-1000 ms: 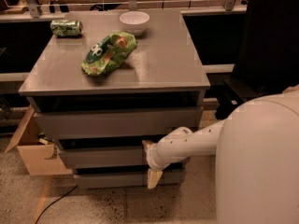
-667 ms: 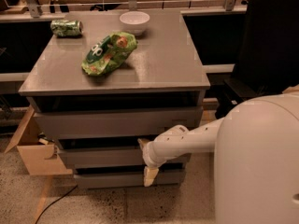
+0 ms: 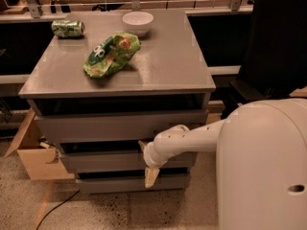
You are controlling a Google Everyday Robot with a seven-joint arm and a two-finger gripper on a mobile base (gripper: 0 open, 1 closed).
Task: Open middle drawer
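The grey cabinet (image 3: pixel 120 75) has three stacked drawers. The middle drawer (image 3: pixel 96 161) has a plain flat grey front, with a dark gap above it. My gripper (image 3: pixel 147 161) is at the end of the white arm (image 3: pixel 192 140), which reaches in from the right. It sits against the middle drawer's front, right of centre. It is open and turned upright: one cream finger (image 3: pixel 142 144) shows at the front's top edge and the other finger (image 3: pixel 151 177) hangs below its bottom edge. The top drawer (image 3: pixel 115 126) and the bottom drawer (image 3: pixel 120 183) are shut.
On the cabinet top lie a green chip bag (image 3: pixel 111 54), a white bowl (image 3: pixel 137 22) and a green can (image 3: pixel 67 28). A cardboard box (image 3: pixel 34 157) stands on the floor at the left. A black chair (image 3: pixel 273 51) is at the right. My white body (image 3: pixel 264 166) fills the lower right.
My gripper and arm have shifted a little to the left along the middle drawer's front. The drawers and the things on top have not moved.
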